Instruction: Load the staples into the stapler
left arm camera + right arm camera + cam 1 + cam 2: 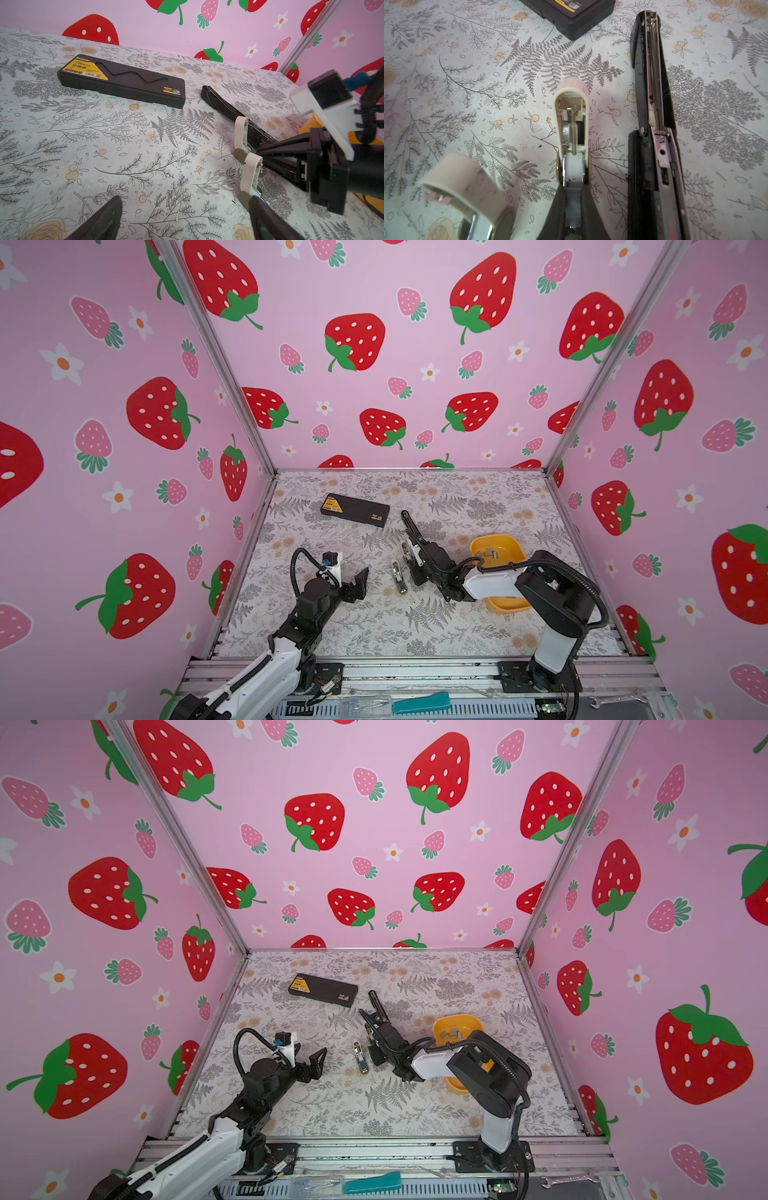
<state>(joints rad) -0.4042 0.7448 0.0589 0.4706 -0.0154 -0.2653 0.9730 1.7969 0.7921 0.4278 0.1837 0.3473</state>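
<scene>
The step in hand is at the magazine. The right claw (pixel 572 193) is closed tight at the rear of a cream stapler (pixel 570 91), whose lid stands up and whose channel lies bare. A grey sliver shows between the fingertips. Whether that is a strip or part of the stapler, I cannot tell. The left claw (pixel 360 577) hovers spread wide and empty over the table (pixel 374 626), apart from everything. The staples (pixel 490 554) lie in the yellow bowl (pixel 496 537) on the right side, partly under the right arm.

My judgement: if a strip is in the pinch, the next move calls for a straight, level slide into the channel, then a release and the lid pressed down. If not, the claw must fetch 1 from the bowl.

Room is tight here. A second cream stapler (pixel 467 180), lid also up, sits just beside the claw on 1 side. A black stapler (pixel 654 145), hinged fully open, lies just beside it on the other, so a sideways drift would knock either. The black case (pixel 355 510) lies near the black stapler's far end. Strawberry walls close 3 sides, and the widest bare table is at the front, between the 2 arms.
</scene>
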